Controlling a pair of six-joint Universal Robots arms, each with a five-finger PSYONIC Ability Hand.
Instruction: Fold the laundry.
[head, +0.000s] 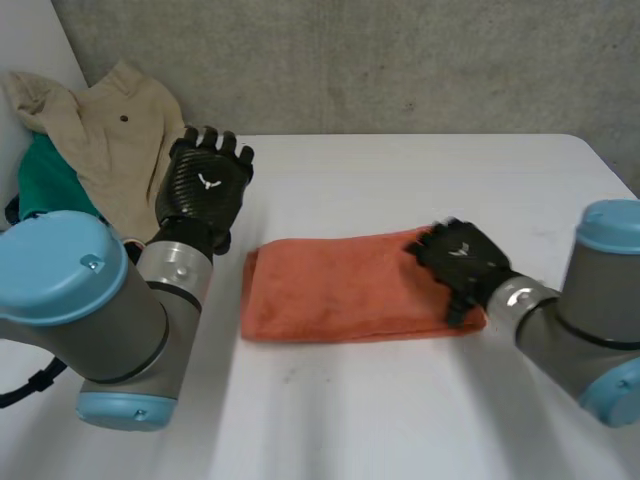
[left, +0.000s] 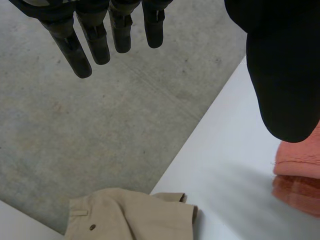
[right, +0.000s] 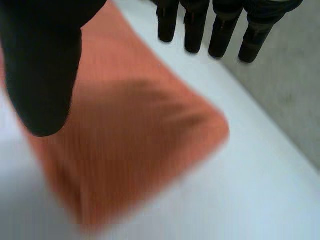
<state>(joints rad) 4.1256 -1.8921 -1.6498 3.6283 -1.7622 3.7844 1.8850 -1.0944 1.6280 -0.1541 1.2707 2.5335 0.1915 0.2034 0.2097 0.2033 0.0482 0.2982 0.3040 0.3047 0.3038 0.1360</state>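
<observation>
The folded orange towel (head: 340, 285) lies in the middle of the table (head: 400, 170). My right hand (head: 462, 258) is over its right end, fingers (right: 220, 35) straight and slightly apart, gripping nothing. My left hand (head: 205, 185) is raised at the far left beside the beige garment (head: 115, 135), fingers straight and empty.

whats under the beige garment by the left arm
A green cloth pokes out from beneath the beige garment. The beige covers the rest of it, so its kind and full shape cannot be told.
</observation>
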